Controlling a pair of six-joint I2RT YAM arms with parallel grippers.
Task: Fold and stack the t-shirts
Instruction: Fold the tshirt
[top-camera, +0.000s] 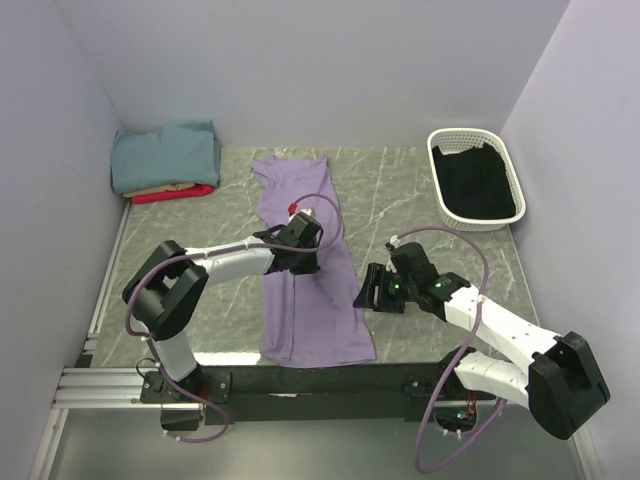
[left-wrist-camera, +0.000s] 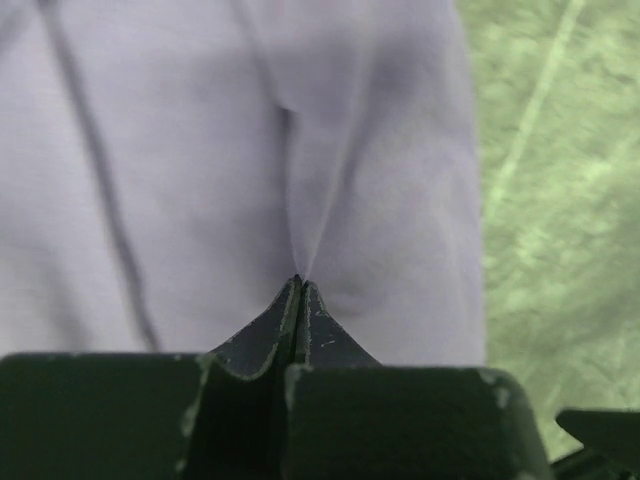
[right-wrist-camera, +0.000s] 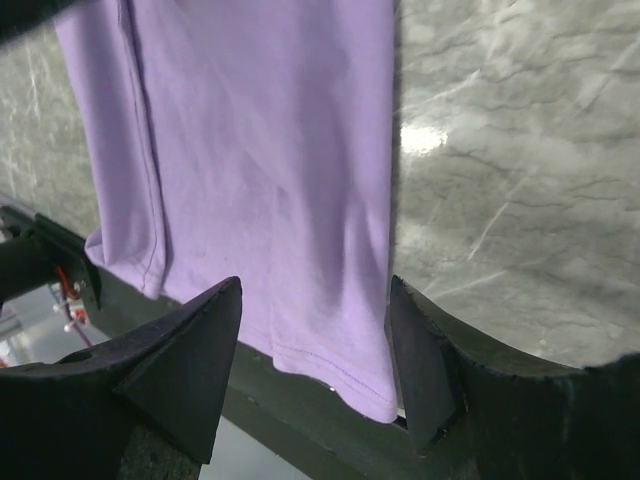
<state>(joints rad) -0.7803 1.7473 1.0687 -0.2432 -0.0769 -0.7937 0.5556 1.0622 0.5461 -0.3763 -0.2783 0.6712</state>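
The lavender-purple t-shirt (top-camera: 310, 290) lies as a long narrow strip down the table's middle, its bottom hem hanging over the near edge. My left gripper (top-camera: 305, 262) is shut, pinching a fold of this shirt (left-wrist-camera: 300, 150) at its middle. My right gripper (top-camera: 366, 292) is open at the shirt's right edge near the hem; the cloth (right-wrist-camera: 290, 200) lies between and beyond its fingers (right-wrist-camera: 190, 370). A folded stack sits at the back left: teal shirt (top-camera: 165, 155) on top, tan (top-camera: 160, 188) and red (top-camera: 172, 195) below.
A white basket (top-camera: 480, 140) with dark cloth (top-camera: 477, 182) inside stands at the back right. The grey marble table (top-camera: 430, 250) ends at a black rail (top-camera: 330, 378) along the near edge. Purple cables (top-camera: 470, 330) loop off both arms.
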